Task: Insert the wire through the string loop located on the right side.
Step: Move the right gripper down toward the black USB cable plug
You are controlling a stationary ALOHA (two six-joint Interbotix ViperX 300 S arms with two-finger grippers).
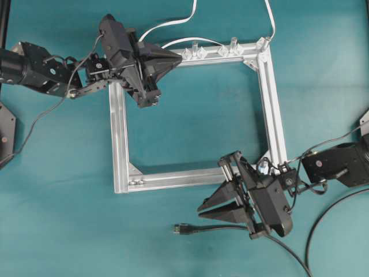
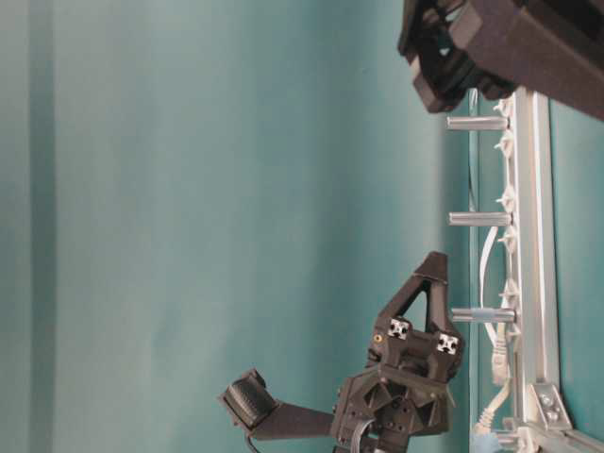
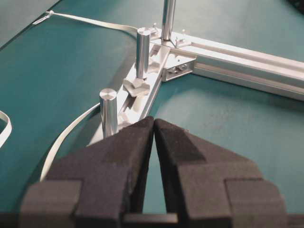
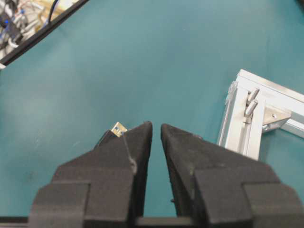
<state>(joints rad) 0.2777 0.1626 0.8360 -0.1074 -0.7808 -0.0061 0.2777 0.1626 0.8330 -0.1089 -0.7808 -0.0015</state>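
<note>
The wire [image 1: 230,227] is a thin black cable lying on the teal table below the frame. Its plug [image 1: 181,229] points left, and the silver tip [image 4: 118,128] peeks out just past my right gripper's left finger. My right gripper [image 1: 200,210] hovers over the cable by the frame's lower right corner. In the right wrist view, the right gripper [image 4: 156,125] has its jaws almost together with nothing between them. My left gripper [image 1: 179,56] sits over the frame's top left part. Its tips are almost together in the left wrist view [image 3: 154,119], empty. I cannot make out the string loop.
The square aluminium frame [image 1: 118,138] lies flat mid-table. Upright metal posts [image 3: 109,114] and clear clips [image 1: 202,52] line its top bar. A white cable [image 1: 173,24] curves behind that bar. The right arm's own black cable [image 1: 323,213] loops at lower right.
</note>
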